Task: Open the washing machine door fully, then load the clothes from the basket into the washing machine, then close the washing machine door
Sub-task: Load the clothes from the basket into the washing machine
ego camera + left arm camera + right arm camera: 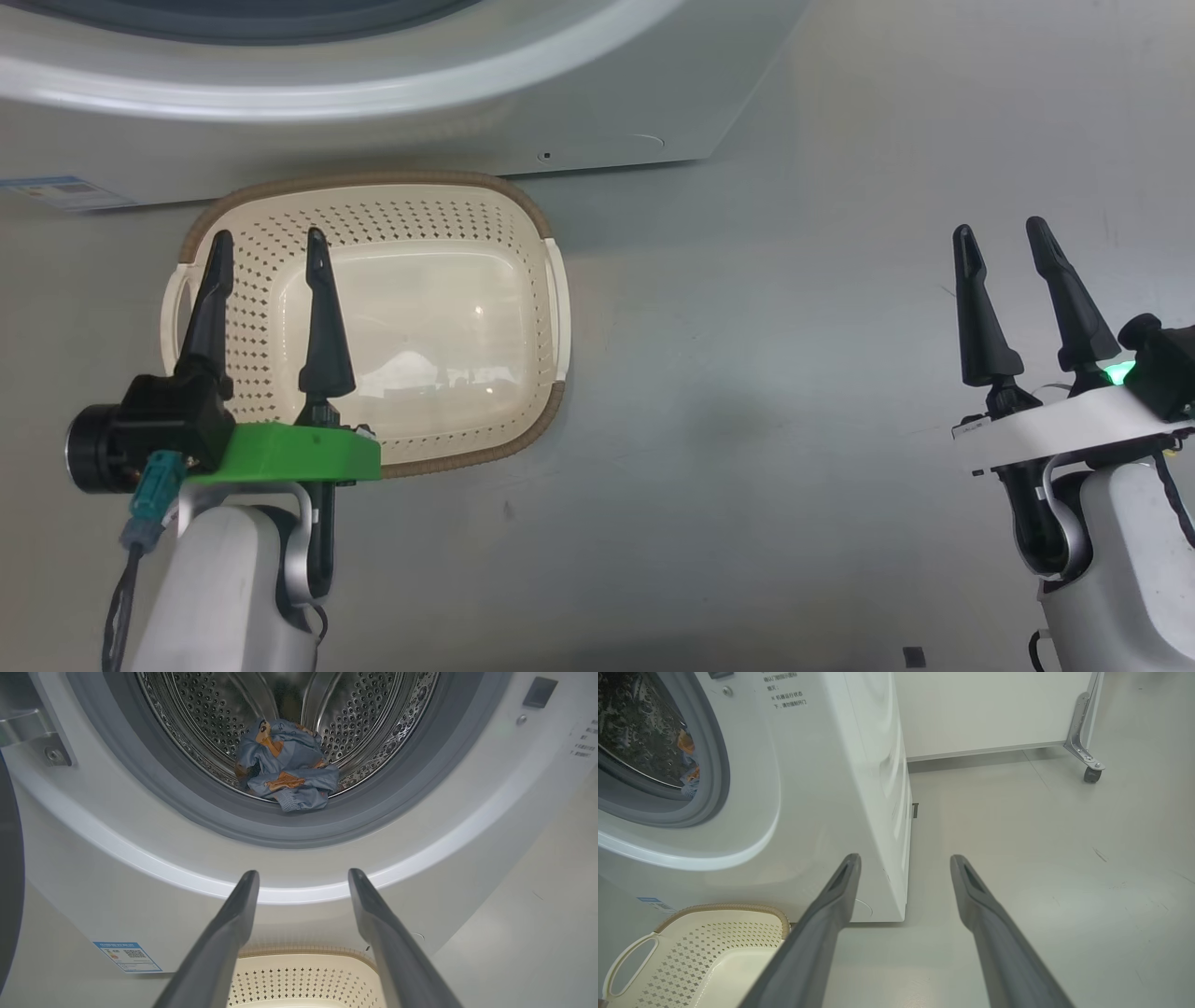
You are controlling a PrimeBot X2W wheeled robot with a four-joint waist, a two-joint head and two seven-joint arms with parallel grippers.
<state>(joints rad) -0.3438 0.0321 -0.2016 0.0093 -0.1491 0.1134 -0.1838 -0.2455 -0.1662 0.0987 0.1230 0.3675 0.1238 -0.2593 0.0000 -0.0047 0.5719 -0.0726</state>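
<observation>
Clothes [287, 772] are lying in a blue bundle at the top middle of the left wrist view, inside the drum [196, 714] of the washing machine [117, 868]; one loose end is hanging down to the grey gasket [187, 807] at the front lip. The basket [439, 308] is sitting on the floor [794, 420] at the left middle of the head view, right by the machine's front, and nothing is lying in it — so closing is looking like the step left; the washing machine door [8, 868] is showing as a dark edge down the far left of the left wrist view, swung out. The left gripper [269, 241] is hovering over the basket at the lower left of the head view, fingers spread wide and holding nothing; the right gripper [1000, 230] is waiting at the right side over bare floor, fingers also wide and empty.

The big worry is that loose end; if the door is swinging shut while cloth is resting on the gasket, the cloth is getting pinched and the door is not latching. The door is also shiny and round — thin fingers pushing it could be slipping off; the basket is sitting close, so a low arm could be bumping it.
</observation>
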